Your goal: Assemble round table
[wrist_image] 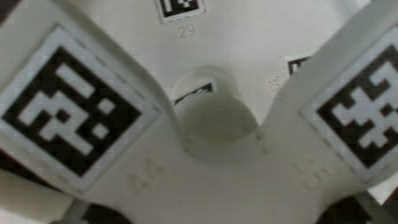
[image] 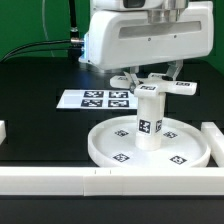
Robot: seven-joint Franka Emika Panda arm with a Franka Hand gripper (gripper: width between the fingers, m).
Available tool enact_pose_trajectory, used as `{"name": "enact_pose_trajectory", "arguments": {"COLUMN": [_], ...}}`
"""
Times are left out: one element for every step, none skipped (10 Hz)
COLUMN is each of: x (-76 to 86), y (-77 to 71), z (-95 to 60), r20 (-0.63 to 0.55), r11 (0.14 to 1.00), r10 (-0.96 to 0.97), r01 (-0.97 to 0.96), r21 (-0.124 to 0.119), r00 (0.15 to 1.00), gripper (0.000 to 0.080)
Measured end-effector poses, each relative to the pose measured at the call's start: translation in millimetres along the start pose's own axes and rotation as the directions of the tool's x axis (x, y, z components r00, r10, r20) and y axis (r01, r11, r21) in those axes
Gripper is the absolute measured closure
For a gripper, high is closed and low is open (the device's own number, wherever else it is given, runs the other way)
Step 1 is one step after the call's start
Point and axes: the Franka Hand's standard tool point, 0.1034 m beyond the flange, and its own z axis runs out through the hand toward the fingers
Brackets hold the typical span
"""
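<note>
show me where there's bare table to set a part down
Bare black table lies on the exterior view's left, bordered by the marker board, the disc and the front bar. Crowded: the disc's middle, where the leg and foot stand under the gripper, and the side bar at that view's right hems the disc.

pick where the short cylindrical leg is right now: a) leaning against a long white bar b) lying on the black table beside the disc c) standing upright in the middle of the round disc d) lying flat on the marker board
c: in the exterior view the leg stands upright at the centre of the round disc, not lying on anything or leaning.
</note>
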Motion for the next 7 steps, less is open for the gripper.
{"name": "enact_pose_trajectory", "arguments": {"x": [0.1,0.1,0.0,0.1,0.0,0.0,-0.5], "y": [0.1,0.2,0.2,0.1,0.5,0.9,1.4], "z": [0.1,0.3,0.4,0.4,0.8,1.1,1.5], "r20": [-0.001,0.000,0.000,0.000,-0.004,-0.014,-0.024], "r11": [0.998,0.992,0.983,0.971,0.945,0.901,0.816], "r10": [0.057,0.126,0.181,0.240,0.328,0.433,0.577], "r01": [-0.057,-0.126,-0.181,-0.240,-0.328,-0.433,-0.575], "r21": [0.003,0.003,0.003,0.005,0.012,0.029,0.056], "r00": [0.998,0.992,0.983,0.971,0.945,0.901,0.817], "gripper": [0.0348,0.0348,0.0348,0.0348,0.0348,0.0348,0.0348]}}
